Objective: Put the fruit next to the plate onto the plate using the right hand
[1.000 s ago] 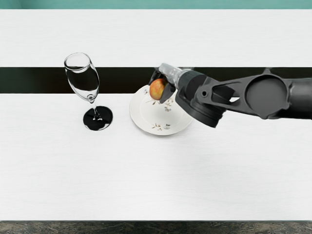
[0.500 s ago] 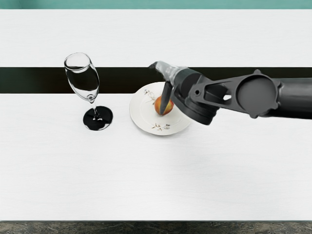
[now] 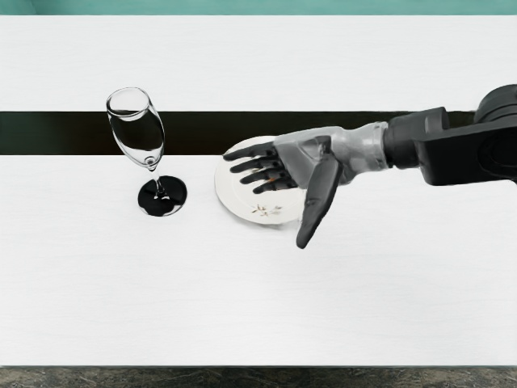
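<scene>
Our right hand point(image 3: 284, 162) hovers over the plate point(image 3: 237, 198), fingers point(image 3: 242, 153) spread, pointing left, holding nothing; we can't see the fruit, presumably directly beneath them.

A plate point(image 3: 236, 196) is set on the table point(image 3: 258, 291) near its middle, and a wine glass point(image 3: 139, 133) is stood upright to the left of it, near but apart. The right robot hand point(image 3: 292, 164), whose arm is seen entering from the right edge, is held over the rear and right part of the plate, with its fingers point(image 3: 246, 152) spread and pointed left toward the wine glass and its thumb point(image 3: 315, 206) pointed toward the front edge, past the plate's right rim. What lies on the plate beneath the hand is mostly hidden and cannot be made out.
</scene>
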`<move>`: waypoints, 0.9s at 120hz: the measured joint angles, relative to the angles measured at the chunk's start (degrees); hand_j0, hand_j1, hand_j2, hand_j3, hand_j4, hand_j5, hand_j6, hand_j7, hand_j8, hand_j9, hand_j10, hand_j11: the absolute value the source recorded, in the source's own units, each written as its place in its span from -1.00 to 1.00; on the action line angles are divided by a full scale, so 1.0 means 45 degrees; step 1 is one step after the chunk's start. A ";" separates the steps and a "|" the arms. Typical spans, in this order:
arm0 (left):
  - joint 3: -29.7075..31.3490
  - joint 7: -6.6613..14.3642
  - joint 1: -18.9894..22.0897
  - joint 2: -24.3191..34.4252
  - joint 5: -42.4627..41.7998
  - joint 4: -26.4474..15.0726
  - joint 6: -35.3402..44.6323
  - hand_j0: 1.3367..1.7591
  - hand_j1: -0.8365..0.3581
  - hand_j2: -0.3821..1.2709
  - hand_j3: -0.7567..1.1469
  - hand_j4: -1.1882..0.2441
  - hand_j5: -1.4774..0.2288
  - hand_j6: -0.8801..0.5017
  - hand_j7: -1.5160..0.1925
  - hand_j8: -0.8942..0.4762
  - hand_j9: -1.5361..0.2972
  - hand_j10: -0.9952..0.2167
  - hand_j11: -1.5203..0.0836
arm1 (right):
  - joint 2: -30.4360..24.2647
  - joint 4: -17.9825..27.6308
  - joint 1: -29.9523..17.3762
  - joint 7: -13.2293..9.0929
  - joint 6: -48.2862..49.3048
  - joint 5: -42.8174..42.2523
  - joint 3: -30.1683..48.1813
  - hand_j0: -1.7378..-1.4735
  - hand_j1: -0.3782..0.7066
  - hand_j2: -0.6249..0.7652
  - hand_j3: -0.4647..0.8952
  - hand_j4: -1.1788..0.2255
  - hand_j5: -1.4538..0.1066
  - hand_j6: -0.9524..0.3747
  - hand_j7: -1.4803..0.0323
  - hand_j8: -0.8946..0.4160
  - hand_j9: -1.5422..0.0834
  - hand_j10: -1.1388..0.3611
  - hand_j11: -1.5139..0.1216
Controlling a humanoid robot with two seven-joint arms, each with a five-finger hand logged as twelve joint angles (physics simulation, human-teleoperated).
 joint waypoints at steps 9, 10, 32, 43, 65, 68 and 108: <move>0.0000 0.0000 0.0000 0.0000 0.0001 0.0003 0.0000 0.52 0.98 -0.54 -0.21 0.66 0.73 0.27 0.77 0.30 0.68 0.64 0.90 | -0.0461 -0.0492 -0.0568 0.0000 0.1087 0.1285 0.0120 -0.40 -0.93 -0.10 -0.32 0.67 0.85 0.43 0.94 0.36 0.88 0.51 0.84; 0.0000 0.0000 0.0000 0.0000 0.0001 0.0003 0.0000 0.52 0.98 -0.54 -0.21 0.66 0.73 0.27 0.77 0.30 0.68 0.64 0.90 | -0.0493 -0.0565 -0.0653 0.0000 0.1166 0.1389 0.0128 -0.40 -0.93 -0.10 -0.32 0.67 0.85 0.43 0.94 0.36 0.88 0.51 0.84; -0.0001 0.0000 0.0000 0.0000 0.0001 0.0002 0.0000 0.52 0.98 -0.54 -0.21 0.66 0.73 0.27 0.77 0.30 0.68 0.64 0.90 | -0.1263 -0.1779 -0.2039 0.0000 0.1956 0.3590 -0.0080 -0.40 -0.94 -0.10 -0.32 0.68 0.86 0.43 0.95 0.36 0.89 0.51 0.85; -0.0001 0.0000 0.0000 0.0000 0.0002 0.0005 0.0000 0.52 0.98 -0.54 -0.21 0.66 0.73 0.27 0.77 0.30 0.68 0.64 0.90 | -0.2153 -0.1959 -0.2179 0.0000 0.2053 0.4629 -0.0509 -0.40 -0.94 -0.10 -0.32 0.68 0.86 0.44 0.95 0.36 0.89 0.52 0.85; 0.0002 -0.0001 -0.0083 0.0000 0.0029 0.0014 0.0000 0.52 0.98 -0.54 -0.21 0.66 0.73 0.27 0.77 0.30 0.68 0.64 0.90 | -0.3911 -0.2059 -0.2049 0.0000 0.2112 0.5813 -0.0810 -0.40 -0.95 -0.10 -0.32 0.68 0.86 0.44 0.96 0.37 0.90 0.52 0.85; 0.0005 -0.0001 -0.0095 0.0000 0.0035 0.0019 0.0000 0.52 0.98 -0.54 -0.21 0.66 0.73 0.27 0.77 0.30 0.68 0.64 0.90 | -0.4079 -0.2061 -0.1997 0.0000 0.2115 0.5907 -0.0823 -0.40 -0.95 -0.10 -0.32 0.68 0.86 0.44 0.96 0.37 0.90 0.52 0.85; 0.0017 -0.0001 -0.0175 0.0000 0.0060 0.0037 0.0000 0.52 0.98 -0.54 -0.21 0.66 0.73 0.27 0.77 0.31 0.68 0.64 0.90 | -0.5552 -0.2066 -0.1710 0.0000 0.2127 0.6407 -0.0992 -0.40 -0.95 -0.10 -0.32 0.68 0.86 0.44 0.96 0.37 0.90 0.52 0.85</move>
